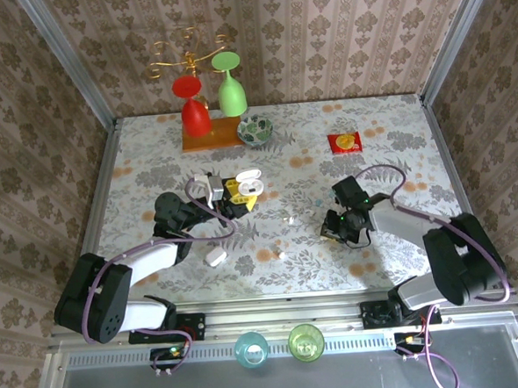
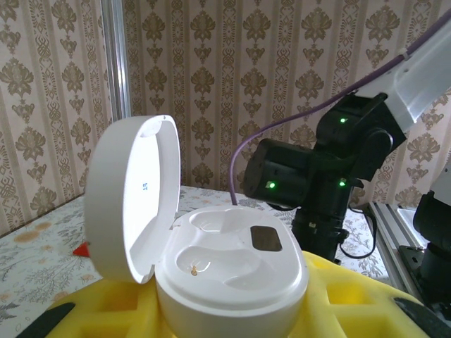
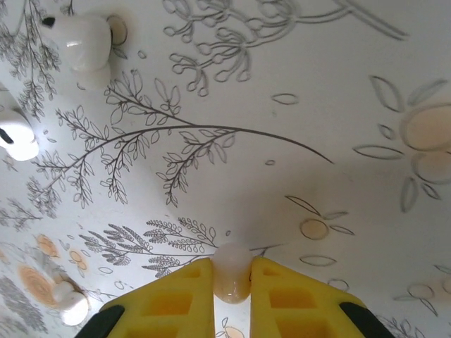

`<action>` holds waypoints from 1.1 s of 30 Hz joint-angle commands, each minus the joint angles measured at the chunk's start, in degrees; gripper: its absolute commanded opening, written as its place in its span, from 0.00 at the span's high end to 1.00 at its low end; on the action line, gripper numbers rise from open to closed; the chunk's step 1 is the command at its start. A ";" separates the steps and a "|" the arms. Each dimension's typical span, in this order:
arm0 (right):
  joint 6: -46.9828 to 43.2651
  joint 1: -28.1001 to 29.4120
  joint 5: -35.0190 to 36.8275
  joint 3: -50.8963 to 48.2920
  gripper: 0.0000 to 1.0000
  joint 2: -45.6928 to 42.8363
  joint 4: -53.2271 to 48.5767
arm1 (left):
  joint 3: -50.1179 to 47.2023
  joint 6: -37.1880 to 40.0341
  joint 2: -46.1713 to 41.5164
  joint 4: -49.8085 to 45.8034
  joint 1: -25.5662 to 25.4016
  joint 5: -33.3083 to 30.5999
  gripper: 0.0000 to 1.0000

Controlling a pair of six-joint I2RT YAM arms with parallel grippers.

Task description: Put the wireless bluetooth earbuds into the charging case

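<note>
Left fingers [image 2: 99,310], yellow, sat narrow against the base of the charging case [image 2: 232,274], gripping it with the lid [image 2: 134,204] hinged up on its left side. The moulded wells faced upward, bare white plastic. In the top view the case [image 1: 249,180] was left of centre, held well above the floral surface [image 1: 152,165], just beyond the left arm [image 1: 169,226].

Right fingers [image 3: 169,303] were pinched tight on one earbud [image 3: 231,273], a pale bean-sized piece caught between the tips. It hung low over the surface; could not tell whether it touched. The right arm [image 1: 393,221] reached in right of centre, well apart from the case.

Loose earbuds lay on the surface. The right wrist view showed one at the upper left [image 3: 81,39], one at the left edge [image 3: 15,141] and a smaller piece at the lower left [image 3: 70,304]. From above, one small white piece [image 1: 289,219] lay between the arms and another [image 1: 281,256] nearer.

A closed white case [image 1: 215,256] rested beside the left arm. Far side: red glass [image 1: 194,106], green glass [image 1: 230,86], bowl [image 1: 255,129].
</note>
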 commanded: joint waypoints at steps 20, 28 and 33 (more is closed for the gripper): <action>-5.74 -0.23 -8.36 -2.29 0.67 1.60 7.40 | 0.59 -0.15 -0.09 0.86 0.37 0.53 0.75; -5.95 -1.65 -7.33 -2.97 0.58 -0.97 7.40 | 0.55 -0.15 -0.66 0.62 0.35 0.35 0.75; -5.22 -1.70 -8.18 -3.50 0.58 -0.38 9.76 | 0.54 -0.13 -0.56 0.43 0.37 0.35 0.75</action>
